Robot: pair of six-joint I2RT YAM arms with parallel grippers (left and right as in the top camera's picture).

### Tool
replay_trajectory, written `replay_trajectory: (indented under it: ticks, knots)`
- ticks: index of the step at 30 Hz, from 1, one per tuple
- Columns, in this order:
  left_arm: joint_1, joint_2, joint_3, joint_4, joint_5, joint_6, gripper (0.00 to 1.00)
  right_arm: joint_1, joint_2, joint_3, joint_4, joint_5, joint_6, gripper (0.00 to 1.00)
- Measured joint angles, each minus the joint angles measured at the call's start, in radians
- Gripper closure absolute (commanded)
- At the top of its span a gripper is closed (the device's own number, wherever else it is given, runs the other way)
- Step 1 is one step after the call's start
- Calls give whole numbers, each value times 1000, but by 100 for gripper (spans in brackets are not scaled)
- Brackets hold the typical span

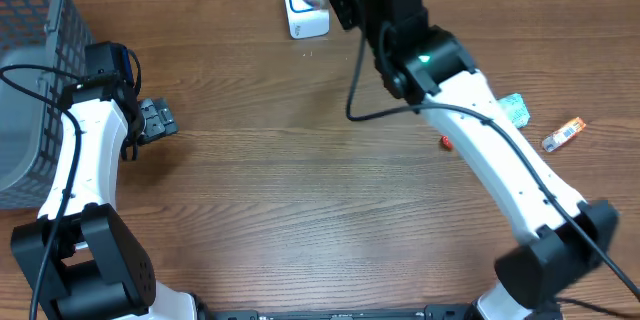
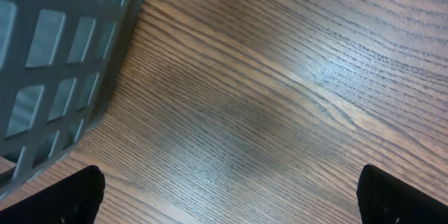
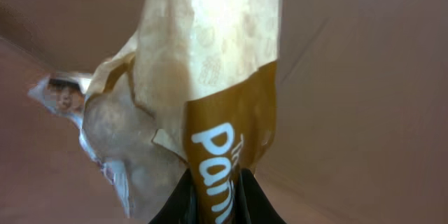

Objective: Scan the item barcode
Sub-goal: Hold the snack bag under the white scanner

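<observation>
Bench [image 1: 300, 210] is carrying everything. Grey basket [image 1: 40, 20] is sitting at far-left edge. R arm [image 1: 500, 160] is reaching across to back of bench; its end effector [image 3: 213, 199] is clenching brown end of a tan bag [image 3: 210, 63], holding it by white scanner [image 1: 307, 22]. L end effector [image 2: 234, 203] is hanging released, jaws wide, nothing btwn, beside basket. Teal packet [image 1: 513, 110], white-orange tube [image 1: 562, 134] & red bit [image 1: 446, 141] are lying at right.
</observation>
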Motion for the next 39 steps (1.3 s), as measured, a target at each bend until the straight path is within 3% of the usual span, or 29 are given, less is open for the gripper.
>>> replay_trajectory:
  ticks: [12,17,27,39]
  knots:
    - [-6,0,0,1,0,0,0,2,343,0,638,188,-266,97]
    - [-6,0,0,0,0,0,0,2,471,0,804,209,-371,97]
    - [-6,0,0,0,0,0,0,17,551,0,822,228,-426,97]
    - [-6,0,0,0,0,0,0,105,551,1,653,246,-433,96]
